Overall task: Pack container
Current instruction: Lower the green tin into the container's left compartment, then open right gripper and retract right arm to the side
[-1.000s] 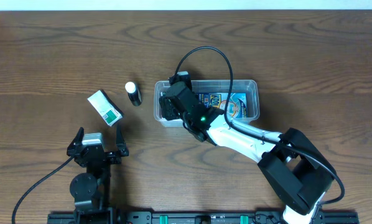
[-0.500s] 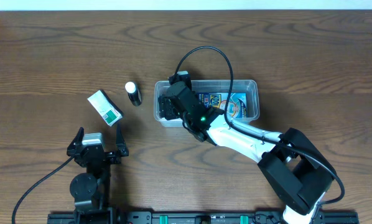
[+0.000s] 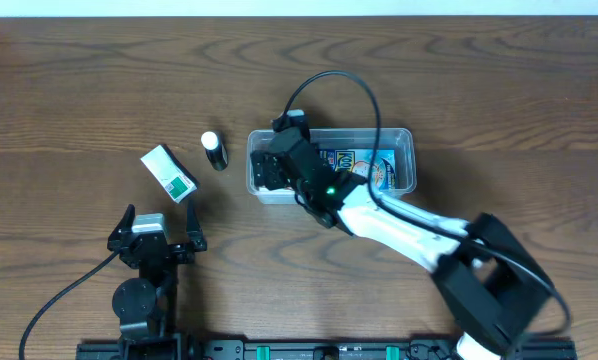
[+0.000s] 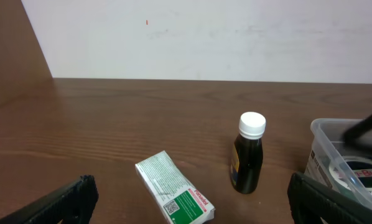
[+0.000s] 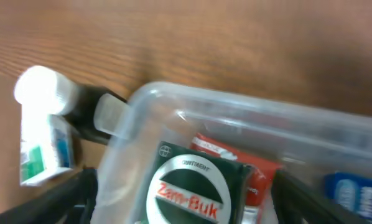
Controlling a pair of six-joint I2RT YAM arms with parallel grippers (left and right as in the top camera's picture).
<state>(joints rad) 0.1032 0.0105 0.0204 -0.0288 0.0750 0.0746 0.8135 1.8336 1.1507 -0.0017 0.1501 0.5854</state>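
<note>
Right arm point(image 3: 399, 225) elbow end swings out right, nearer the camera; right hand point(image 3: 270, 170) and clear plastic rectangular tub point(image 3: 399, 131) creep a hair left.

The container point(image 3: 394, 131) lay on the table point(image 3: 79, 80); in its left end sat a small dark green box, with a printed box point(image 3: 349, 160) to its right; the right gripper point(image 3: 267, 170) hung over that end; a bottle point(image 3: 215, 152) stood upright just left of the container, not touching; a packet point(image 3: 169, 172) lay further left, nearer the front.
</note>
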